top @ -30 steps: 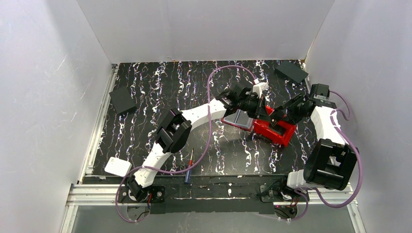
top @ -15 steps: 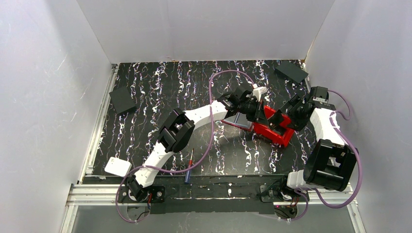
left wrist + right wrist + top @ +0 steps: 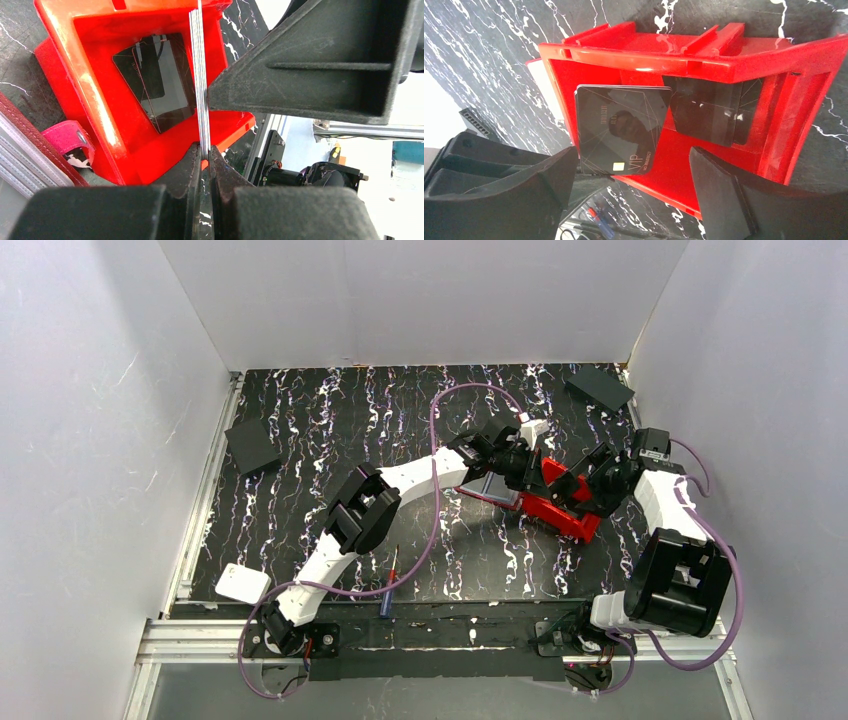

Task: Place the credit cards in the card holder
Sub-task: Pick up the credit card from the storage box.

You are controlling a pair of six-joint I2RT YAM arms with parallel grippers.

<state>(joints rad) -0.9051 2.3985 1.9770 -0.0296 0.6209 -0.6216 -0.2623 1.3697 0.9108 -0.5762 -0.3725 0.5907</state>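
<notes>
Credit cards (image 3: pixel 200 75), a thin stack seen edge-on from the left wrist, are held over the open top of the red bin (image 3: pixel 639 57). The left jaws are closed tight on the edge of the stack nearest that wrist. From the right wrist the front card shows a dark face with a chip and the letters VIP. The right jaws are spread wide on either side of the stack and grip nothing. One finger (image 3: pixel 310 65) lies just beside the cards, though I cannot tell whether it touches them. A second dark card (image 3: pixel 709 117) lies flat on the floor of the bin. The card holder (image 3: pixel 490 486) lies open on the worktop (image 3: pixel 330 430), just beside the bin on its left in the overhead view, with its grey pockets facing up and a pink tab (image 3: pixel 70 142) at its edge. A black flat square (image 3: pixel 250 445) lies well apart near the worktop's left edge.
</notes>
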